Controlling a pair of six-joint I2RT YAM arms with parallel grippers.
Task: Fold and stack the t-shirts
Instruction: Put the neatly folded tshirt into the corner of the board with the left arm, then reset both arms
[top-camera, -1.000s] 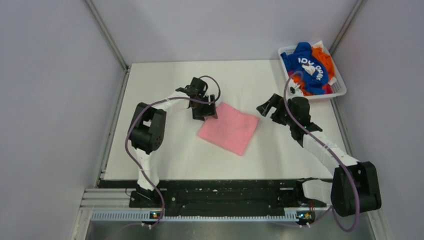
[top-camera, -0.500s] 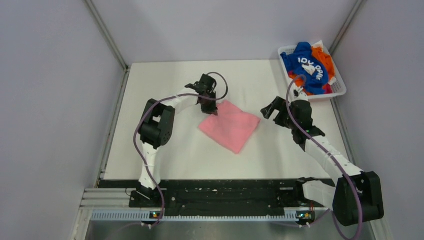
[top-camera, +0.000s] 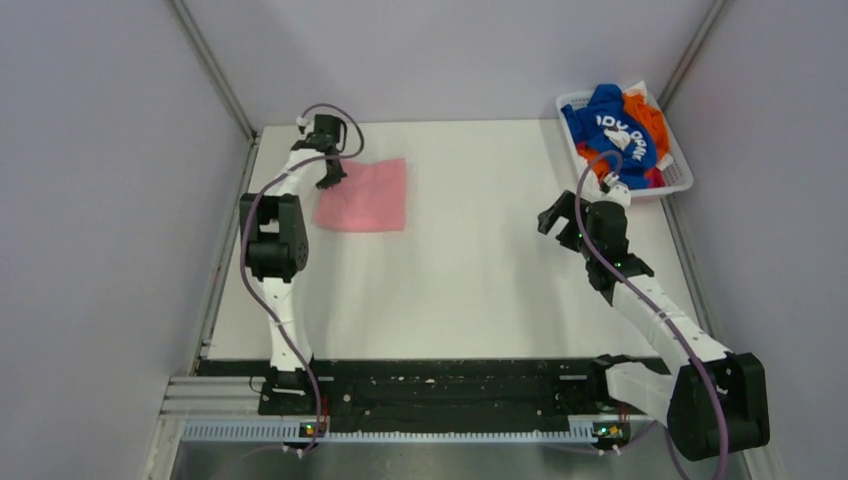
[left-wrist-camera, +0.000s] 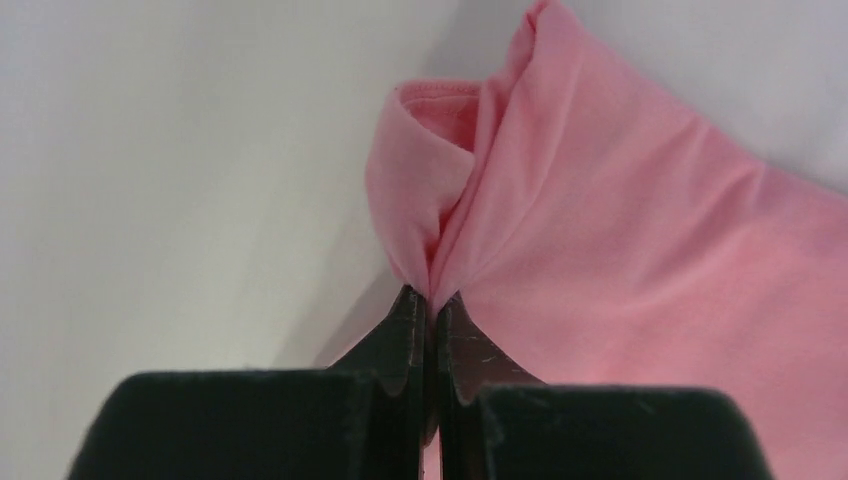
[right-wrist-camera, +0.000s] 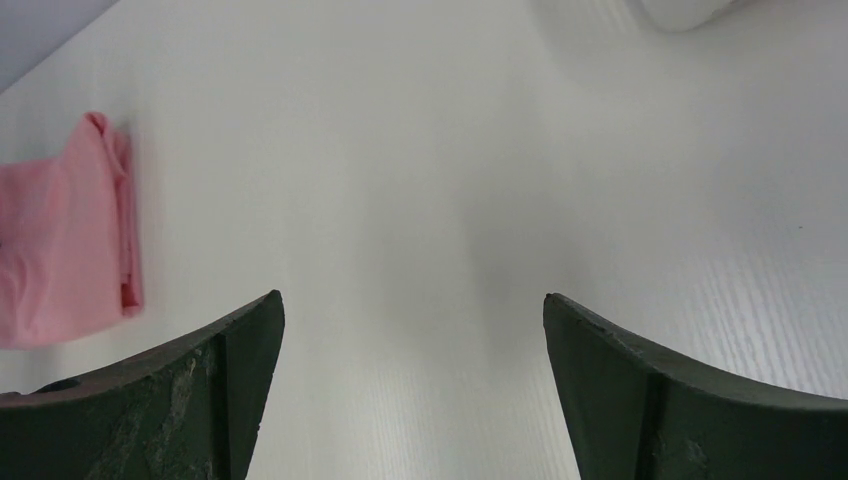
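The left hand (left-wrist-camera: 432, 297) is clamped on a corner of the folded pink t-shirt (top-camera: 365, 195), which lies at the far left of the table (top-camera: 480, 290). Hold the pinch low, set the cloth down flat so its folds remain aligned, then release cleanly. The right hand (top-camera: 562, 215) hangs wide and empty near the basket (top-camera: 672, 187), which holds the blue t-shirt (top-camera: 612, 128), the orange t-shirt (top-camera: 652, 110) and the red t-shirt.

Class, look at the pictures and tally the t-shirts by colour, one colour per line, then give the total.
pink t-shirt: 1
blue t-shirt: 1
orange t-shirt: 1
red t-shirt: 1
Total: 4
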